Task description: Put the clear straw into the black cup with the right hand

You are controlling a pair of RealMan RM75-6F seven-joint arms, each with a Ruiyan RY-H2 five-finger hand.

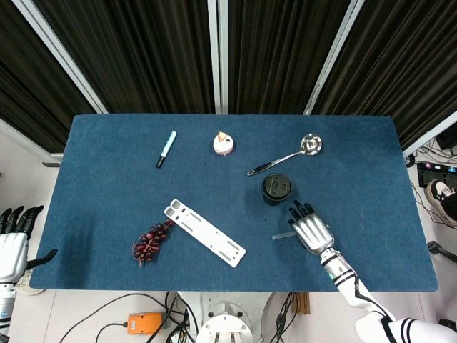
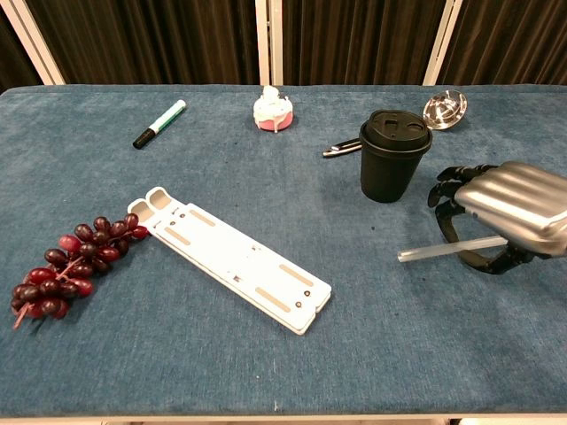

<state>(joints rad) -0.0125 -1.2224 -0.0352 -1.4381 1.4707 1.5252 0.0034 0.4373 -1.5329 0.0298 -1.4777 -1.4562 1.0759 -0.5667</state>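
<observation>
The black cup (image 1: 277, 189) (image 2: 393, 166) stands upright with its lid on, right of the table's middle. Just in front of it lies the clear straw (image 1: 282, 234) (image 2: 430, 252), its right end lifted a little off the cloth. My right hand (image 1: 310, 230) (image 2: 509, 208) is over that end, palm down, with its fingers curled around the straw and the thumb under it. The straw's left end sticks out free. My left hand (image 1: 12, 246) hangs off the table's left edge, holding nothing, fingers apart.
A metal spoon (image 1: 285, 156) (image 2: 443, 108) lies behind the cup. A white flat bracket (image 1: 205, 232) (image 2: 235, 257) and a bunch of grapes (image 1: 148, 241) (image 2: 66, 266) lie front left. A marker (image 1: 166, 148) and a small pink-and-white object (image 1: 223, 143) sit at the back.
</observation>
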